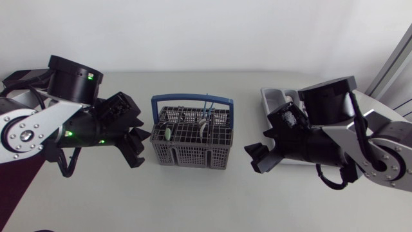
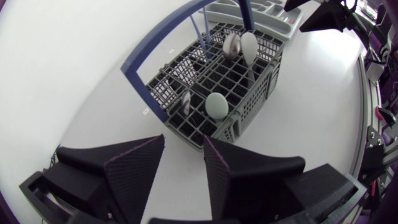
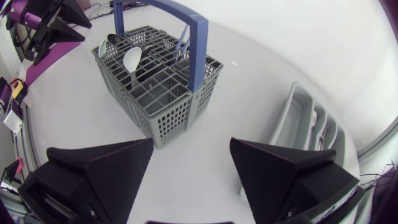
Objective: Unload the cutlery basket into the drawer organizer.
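The bench (image 1: 193, 200) is a plain, pale grey-white top, smooth and matte, evenly lit from where I stand. Soft, blurred shadows lie across it, darkest toward its middle and faint near its front edge. At least two tiny marks lie flat on the surface, small pale specks or tags, too small to tell what they are. Both wrist views show at least one.

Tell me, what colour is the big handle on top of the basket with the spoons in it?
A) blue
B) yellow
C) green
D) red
A: the handle arching over the grey cutlery basket is plainly blue in all three views.
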Controlling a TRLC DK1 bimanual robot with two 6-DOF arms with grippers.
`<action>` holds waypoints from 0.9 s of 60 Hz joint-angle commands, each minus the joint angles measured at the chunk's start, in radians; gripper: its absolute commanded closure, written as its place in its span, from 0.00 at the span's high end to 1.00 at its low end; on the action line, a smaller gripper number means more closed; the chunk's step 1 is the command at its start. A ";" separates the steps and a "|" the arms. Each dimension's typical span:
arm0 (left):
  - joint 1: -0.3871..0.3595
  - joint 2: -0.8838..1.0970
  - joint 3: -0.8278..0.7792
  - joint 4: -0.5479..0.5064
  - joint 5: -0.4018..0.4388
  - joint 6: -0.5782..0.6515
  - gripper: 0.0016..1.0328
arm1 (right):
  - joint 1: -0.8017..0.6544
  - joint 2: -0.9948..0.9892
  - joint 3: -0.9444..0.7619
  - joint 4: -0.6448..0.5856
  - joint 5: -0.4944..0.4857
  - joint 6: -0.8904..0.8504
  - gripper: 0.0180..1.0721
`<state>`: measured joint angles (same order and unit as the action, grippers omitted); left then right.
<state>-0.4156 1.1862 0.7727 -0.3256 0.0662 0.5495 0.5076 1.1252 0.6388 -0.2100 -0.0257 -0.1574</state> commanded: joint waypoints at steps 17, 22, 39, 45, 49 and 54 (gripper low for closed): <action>-0.176 0.085 0.111 -0.090 -0.212 -0.083 0.57 | -0.018 -0.008 -0.025 -0.015 -0.023 -0.002 0.84; -0.213 0.108 0.149 -0.116 -0.290 -0.088 0.57 | -0.015 -0.008 -0.021 -0.023 -0.023 -0.002 0.84; -0.282 0.240 0.323 -0.290 -0.404 -0.168 0.52 | -0.012 -0.002 -0.014 -0.026 -0.023 -0.001 0.84; -0.284 0.279 0.375 -0.346 -0.407 -0.183 0.45 | -0.012 0.001 -0.014 -0.026 -0.023 0.001 0.84; -0.287 0.283 0.385 -0.354 -0.407 -0.183 0.45 | -0.014 0.001 -0.018 -0.026 -0.023 0.001 0.84; -0.285 0.299 0.393 -0.355 -0.408 -0.184 0.45 | -0.015 0.002 -0.021 -0.025 -0.023 0.001 0.84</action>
<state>-0.6960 1.4590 1.1320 -0.6659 -0.3321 0.3878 0.4896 1.1240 0.6281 -0.2260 -0.0479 -0.1574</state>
